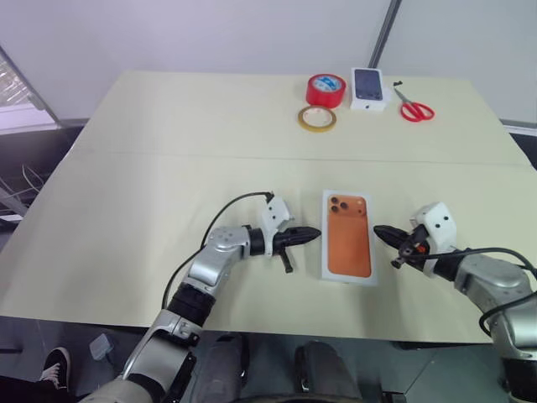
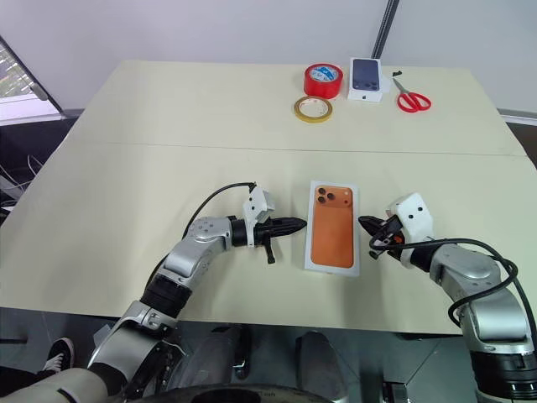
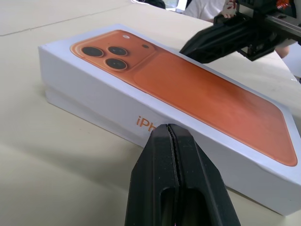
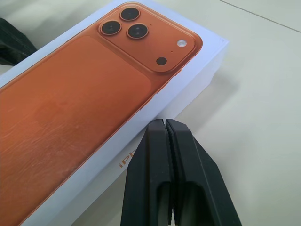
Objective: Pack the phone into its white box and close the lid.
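1. Two grippers flank a closed package on the cream table: the lid, printed with an orange phone picture, sits on the white box, a sliver of whose base shows under the lid's edge in the left wrist view.
2. The left gripper points across at the lid's left long side, its black fingers pressed together on nothing, tips just beside the cardboard.
3. The right gripper faces the opposite long side, fingers likewise together and empty, also close by but apart from the package.
4. The package's long axis runs away from the robot, camera cluster at the far end, so each arm meets a long wall broadside; neither is clearly nearer.
5. The phone itself cannot be seen, presumably inside; the lid looks seated, leaving little more than a final press or withdrawal.
6. Far back lie red tape, a yellow tape ring, a smaller box and red scissors.
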